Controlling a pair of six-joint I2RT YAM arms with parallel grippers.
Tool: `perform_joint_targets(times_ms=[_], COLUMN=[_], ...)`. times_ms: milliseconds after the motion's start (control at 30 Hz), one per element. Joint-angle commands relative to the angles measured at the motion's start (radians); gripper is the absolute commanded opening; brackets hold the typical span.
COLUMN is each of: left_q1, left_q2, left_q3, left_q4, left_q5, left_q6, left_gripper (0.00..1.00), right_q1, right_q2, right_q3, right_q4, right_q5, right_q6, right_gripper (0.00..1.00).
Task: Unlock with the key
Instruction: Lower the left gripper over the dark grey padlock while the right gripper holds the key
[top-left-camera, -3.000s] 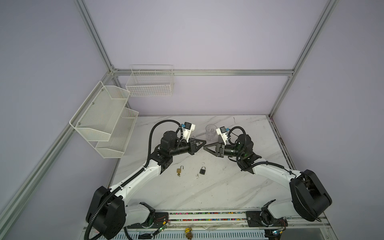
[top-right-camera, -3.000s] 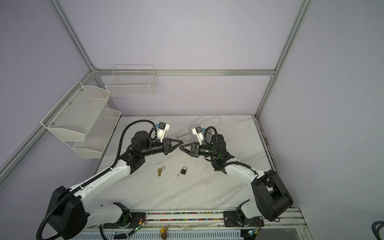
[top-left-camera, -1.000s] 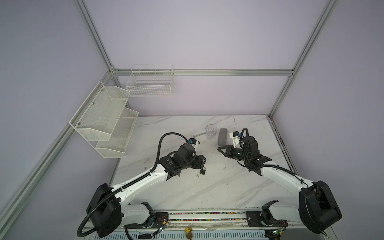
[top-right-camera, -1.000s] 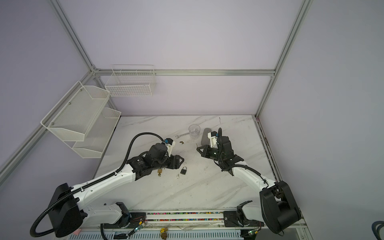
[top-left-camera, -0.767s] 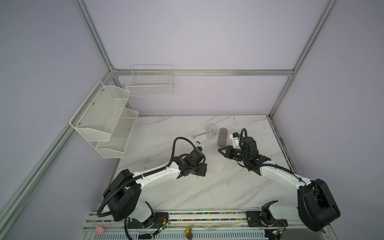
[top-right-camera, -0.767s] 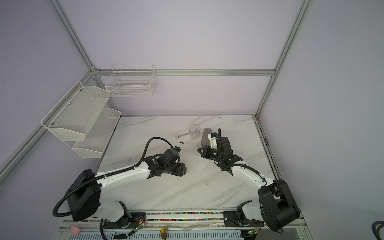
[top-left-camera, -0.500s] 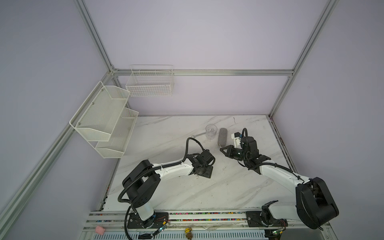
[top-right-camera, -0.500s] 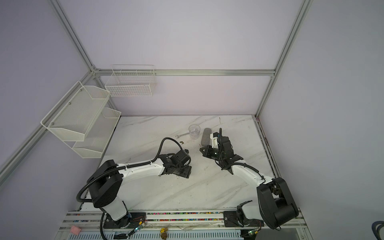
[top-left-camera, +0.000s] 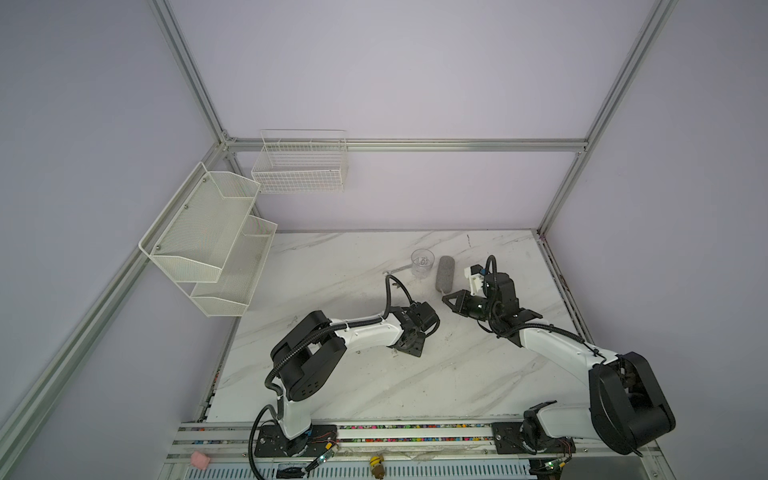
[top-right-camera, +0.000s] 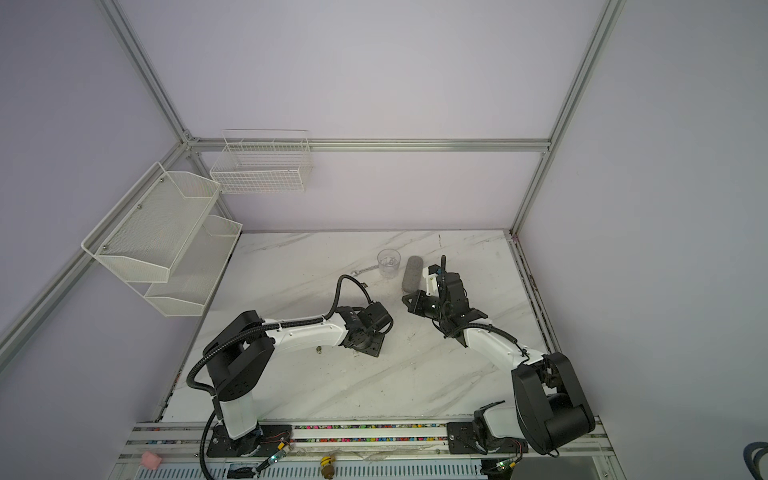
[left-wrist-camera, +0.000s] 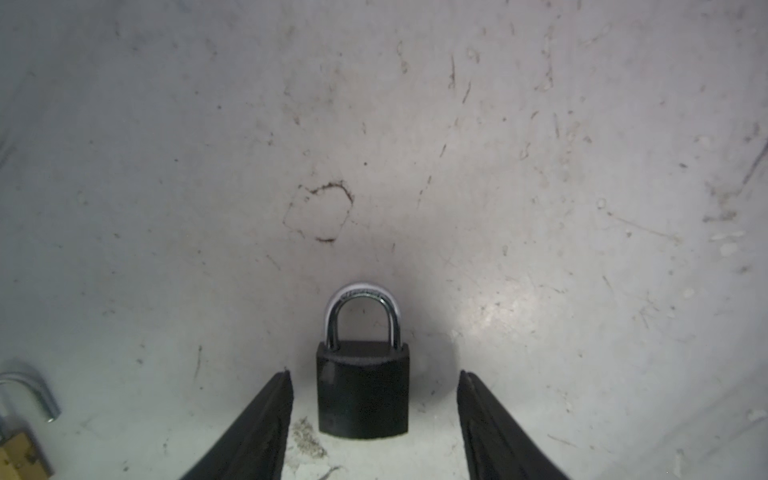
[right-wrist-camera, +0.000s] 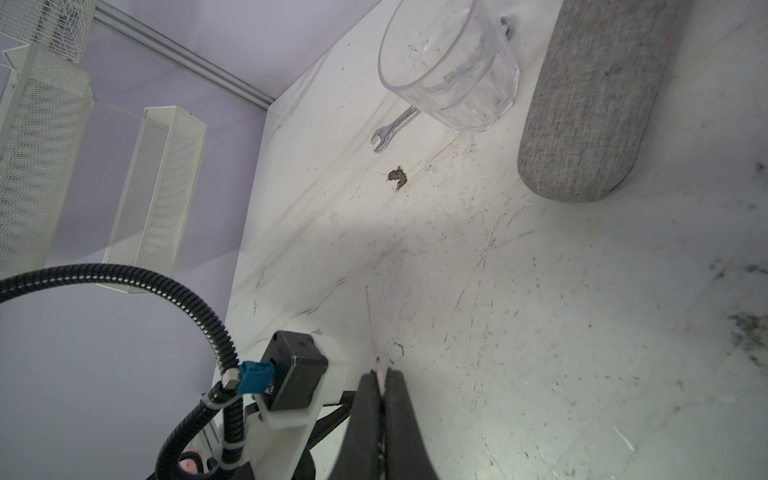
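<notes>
In the left wrist view a black padlock (left-wrist-camera: 362, 388) with a closed silver shackle lies flat on the marble table (left-wrist-camera: 540, 208). My left gripper (left-wrist-camera: 374, 374) points down over it, open, one finger on each side of the body and neither touching. In both top views that gripper (top-left-camera: 409, 348) (top-right-camera: 368, 347) hides the padlock. My right gripper (right-wrist-camera: 380, 372) hovers to the right (top-left-camera: 446, 298), shut on a thin pale blade seen edge-on, the key (right-wrist-camera: 372, 328), which sticks out past the fingertips.
A brass padlock (left-wrist-camera: 16, 449) (top-right-camera: 319, 350) with its shackle open lies beside the left gripper. At the back stand a clear cup (top-left-camera: 422, 262), a grey fabric cylinder (top-left-camera: 444, 276) and a small wrench (right-wrist-camera: 392, 129). White shelves (top-left-camera: 208, 245) hang on the left wall and a wire basket on the back wall.
The left arm has come down over the black padlock, its jaws opened and now narrowing a little. The right gripper has shut and moved right and down.
</notes>
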Motion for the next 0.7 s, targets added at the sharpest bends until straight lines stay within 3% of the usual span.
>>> perform_joint_targets(times_ms=[0,667], left_q1=[-0.003,0.0], left_q2=[0.009,0.056], left_q3=[0.07,0.054], left_q4=[-0.005,-0.009], left_q5=[0.0,-0.029], left_q6=[-0.042,-0.062], left_gripper=[0.62,0.45], right_q1=[-0.007,-0.01], right_q2=[-0.008,0.01], right_q3=[-0.005,0.007], right_q4=[-0.005,-0.002], right_q5=[-0.023,-0.046], right_q6=[-0.018,-0.019], right_gripper=[0.0,0.0])
